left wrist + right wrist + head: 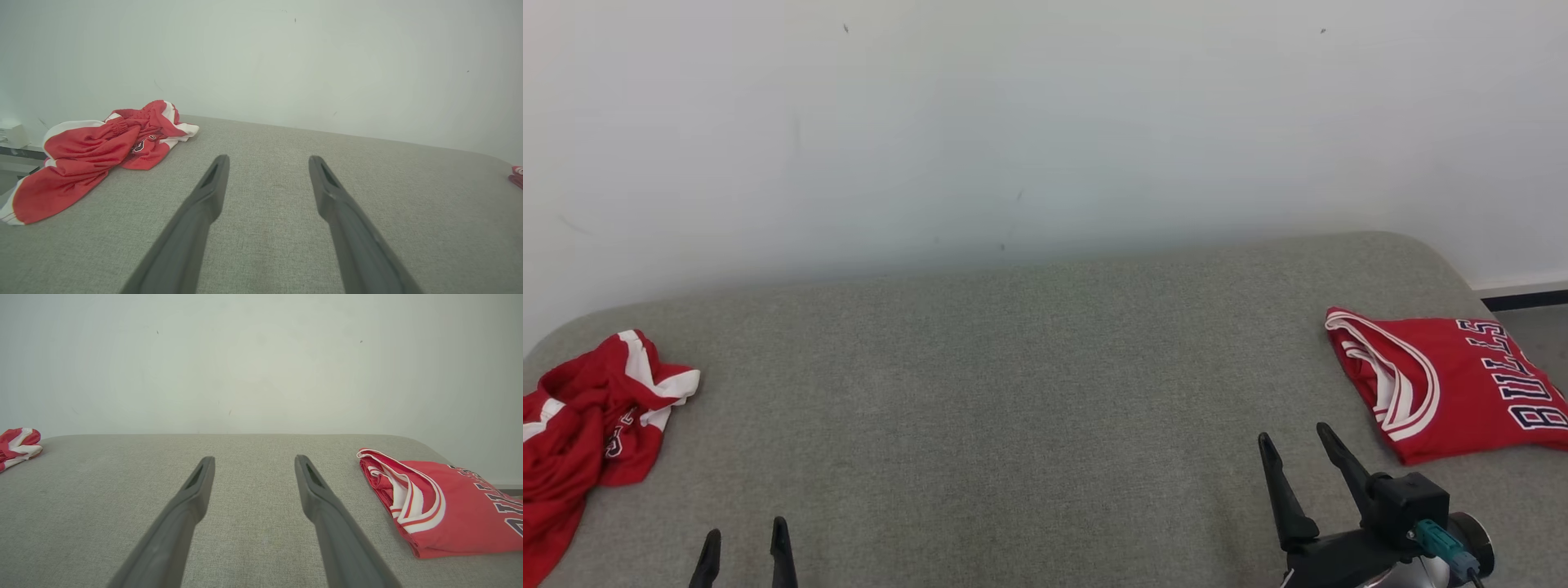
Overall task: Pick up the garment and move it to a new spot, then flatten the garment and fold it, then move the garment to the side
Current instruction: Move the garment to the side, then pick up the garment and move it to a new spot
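head view / left gripper [746,529]: bottom left, low over the grey padded surface [1013,392], fingers spread, nothing between them.
head view / right gripper [1294,433]: lower right, fingers spread, empty, just inboard of the folded jersey [1462,384] and not touching it.
head view / crumpled garment [580,416]: red and white heap at the far left edge of the surface, well apart from both grippers.
head view / heap axis: roughly near-to-far, slanting. The near end runs out of frame at lower left; the white-trimmed end points up and toward the centre.
left wrist view / left gripper [268,159]: fingers wide apart and aimed at bare fabric. The crumpled garment [94,151] sits off to the left of that line, its near end lying at the surface edge.
right wrist view / right gripper [254,458]: fingers spread over bare surface, with the folded jersey [441,506] just to the right.
right wrist view / jersey axis: lies flat, long axis across the surface. Neckline end faces the centre, lettered end faces the right edge.
step: my read is the right-hand jersey is finished and parked, and the pickup of the heap has not started.
next move: the left arm needs to swing left and come down on a raised fold. The heap is bunched, so a single-layer pinch is unlikely.
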Robot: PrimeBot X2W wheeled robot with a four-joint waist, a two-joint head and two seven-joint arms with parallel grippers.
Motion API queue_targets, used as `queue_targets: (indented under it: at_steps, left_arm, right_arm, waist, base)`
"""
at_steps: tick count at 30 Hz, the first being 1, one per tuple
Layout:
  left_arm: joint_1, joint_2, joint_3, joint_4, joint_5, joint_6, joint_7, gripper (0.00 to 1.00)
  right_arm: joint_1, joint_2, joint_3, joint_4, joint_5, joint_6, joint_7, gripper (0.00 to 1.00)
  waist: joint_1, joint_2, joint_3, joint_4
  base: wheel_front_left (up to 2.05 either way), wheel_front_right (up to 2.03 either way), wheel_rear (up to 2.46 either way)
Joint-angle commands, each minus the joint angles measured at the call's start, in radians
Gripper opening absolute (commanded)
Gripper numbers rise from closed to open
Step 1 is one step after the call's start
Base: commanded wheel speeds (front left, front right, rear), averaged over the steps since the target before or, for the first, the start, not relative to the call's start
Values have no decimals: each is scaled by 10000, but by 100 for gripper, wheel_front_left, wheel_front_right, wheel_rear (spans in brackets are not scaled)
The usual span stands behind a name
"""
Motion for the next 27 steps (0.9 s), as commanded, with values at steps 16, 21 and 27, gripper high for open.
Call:
queue_targets:
  at_steps: [16, 21, 27]
  left_arm:
    - [-129, -12, -175, 130, -17, 55, -4, 100]
    - [-178, -12, -214, 157, -53, 60, -4, 100]
    - [-238, -11, -176, 218, -35, 50, -4, 100]
  right_arm:
    - [452, 313, -562, -428, -405, -28, 296, 100]
    - [387, 301, -533, -458, -441, -28, 348, 100]
    - [461, 370, -554, -421, -396, -28, 383, 100]
  waist:
    - [1, 1, 33, 7]
    - [1, 1, 57, 97]
    - [1, 1, 9, 486]
  base:
    - [0, 0, 0]
    - [0, 0, 0]
    - [0, 0, 0]
